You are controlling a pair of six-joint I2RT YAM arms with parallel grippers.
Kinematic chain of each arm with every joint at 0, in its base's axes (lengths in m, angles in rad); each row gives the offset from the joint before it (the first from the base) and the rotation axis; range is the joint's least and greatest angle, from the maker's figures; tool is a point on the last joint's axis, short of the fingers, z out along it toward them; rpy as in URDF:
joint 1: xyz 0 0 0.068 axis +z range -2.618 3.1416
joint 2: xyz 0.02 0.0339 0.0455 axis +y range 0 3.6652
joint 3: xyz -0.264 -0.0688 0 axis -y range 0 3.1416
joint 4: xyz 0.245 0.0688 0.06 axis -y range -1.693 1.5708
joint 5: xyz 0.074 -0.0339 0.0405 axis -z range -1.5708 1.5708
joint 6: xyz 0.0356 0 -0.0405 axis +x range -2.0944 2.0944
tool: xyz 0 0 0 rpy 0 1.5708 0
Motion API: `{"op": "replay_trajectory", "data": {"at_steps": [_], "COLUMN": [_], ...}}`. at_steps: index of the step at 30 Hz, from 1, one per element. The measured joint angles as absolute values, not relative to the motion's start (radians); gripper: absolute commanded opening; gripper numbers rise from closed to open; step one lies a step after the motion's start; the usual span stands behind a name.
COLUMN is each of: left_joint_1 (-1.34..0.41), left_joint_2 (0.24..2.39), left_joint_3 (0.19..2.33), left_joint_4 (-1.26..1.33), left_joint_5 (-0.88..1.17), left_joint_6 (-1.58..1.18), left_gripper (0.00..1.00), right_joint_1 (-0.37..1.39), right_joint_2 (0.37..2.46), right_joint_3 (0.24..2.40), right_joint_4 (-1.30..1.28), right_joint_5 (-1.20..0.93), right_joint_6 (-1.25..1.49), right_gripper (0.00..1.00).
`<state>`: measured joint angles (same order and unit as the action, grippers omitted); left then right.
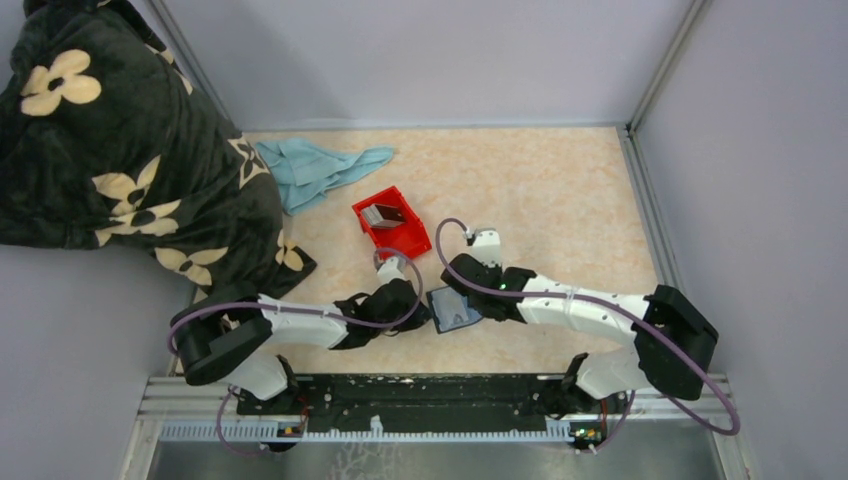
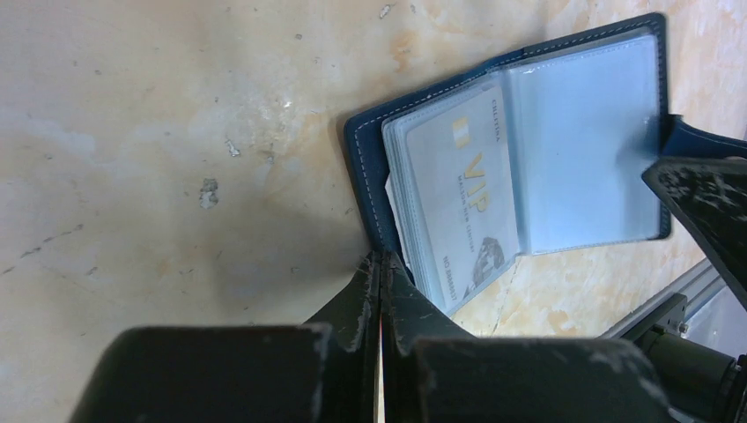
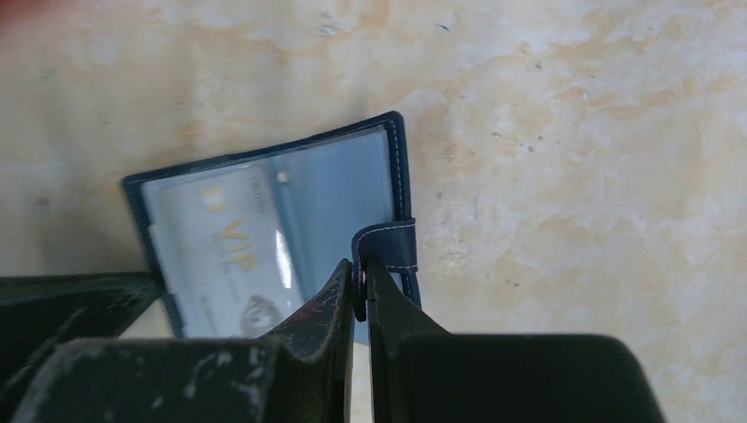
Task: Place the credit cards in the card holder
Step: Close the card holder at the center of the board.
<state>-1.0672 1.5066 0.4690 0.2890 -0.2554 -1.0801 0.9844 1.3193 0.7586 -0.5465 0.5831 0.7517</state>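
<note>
Both closed | left gripper [image 2: 380, 262] touching card holder [image 2: 581, 132] edge | right gripper [image 3: 359, 275] clamped on it

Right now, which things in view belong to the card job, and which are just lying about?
Job: dark navy folding card holder, open; greyish-white VIP card in its clear sleeve; tan and grey cards in the red plastic bin; right gripper pinching the holder's snap tab; left gripper, shut, at its edge.
Lying about: crumpled teal cloth; dark flower-print blanket.
</note>
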Motion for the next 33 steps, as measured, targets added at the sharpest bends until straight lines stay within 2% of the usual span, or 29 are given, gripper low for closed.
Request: {"op": "replay_trajectory", "data": {"at_steps": [10, 24, 28, 33], "left_joint_1": [-1.084, -1.092, -1.093, -1.093], "left_joint_2": [1.538, 1.512, 1.501, 1.484], "left_joint_3": [0.480, 0.434, 0.427, 0.416], "left_joint_4": [0.323, 0.358, 0.358, 0.351], "left_joint_5": [-0.262, -0.269, -0.268, -0.269], "left_joint_6": [-1.084, -1.135, -1.154, -1.172], "left_gripper": [0.00, 0.00, 0.00, 0.00], "right_joint_1": [1.141, 1.189, 1.190, 1.190], "right_joint_2": [1.417, 1.482, 1.483, 1.484], "right_joint_3": [0.907, 0.858, 0.823, 0.809], "right_joint_4": [-0.533, -0.390, -0.339, -0.307], "right_joint_5": [0.573, 0.461, 0.426, 0.394], "right_joint_6": [0.781, 0.851, 0.862, 0.868], "right_gripper": [0.02, 0.03, 0.10, 0.33]}}
